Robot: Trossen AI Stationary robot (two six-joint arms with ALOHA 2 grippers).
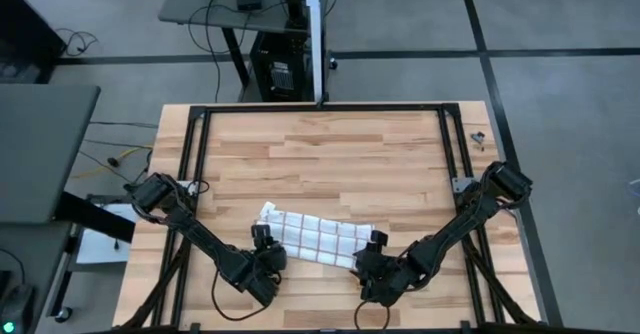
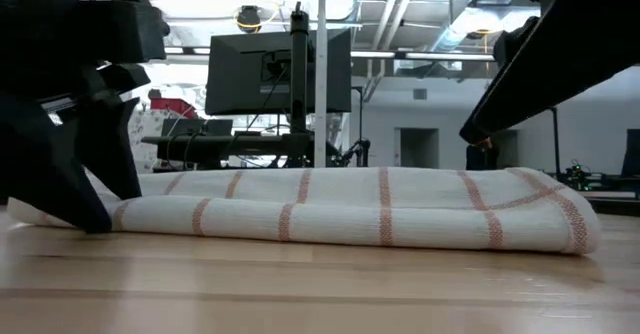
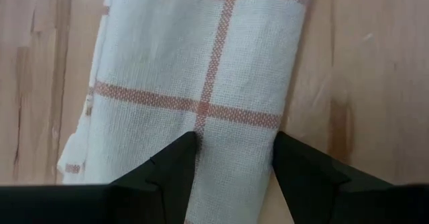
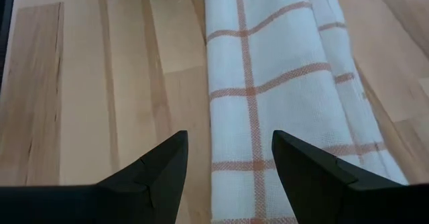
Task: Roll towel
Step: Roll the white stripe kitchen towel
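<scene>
Wooden planks of pale, streaked grain form the table (image 1: 330, 149), which is bordered by a black frame and surrounded by a grey floor. Behind it, in the low view, a dark monitor (image 2: 278, 71) on a stand is seen against a bright room.

On the near half of the table the towel (image 1: 318, 238) is laid as a long, narrow band of several layers, white with a grid of thin reddish-brown lines, slightly slanted across the boards. In the low view it is seen as a low, flattened roll with rounded ends, resting on the wood.

The left gripper (image 3: 234, 160) is positioned at the towel's left end. Its fingers (image 3: 171, 170) are spread apart, with the cloth lying between and beneath them; nothing is gripped.

The right gripper (image 4: 229, 158) is held raised above the towel's right end. Its fingers (image 4: 305, 167) are likewise parted, one shown over bare wood beside the cloth's edge and the other over the cloth. No fold is pinched by them.
</scene>
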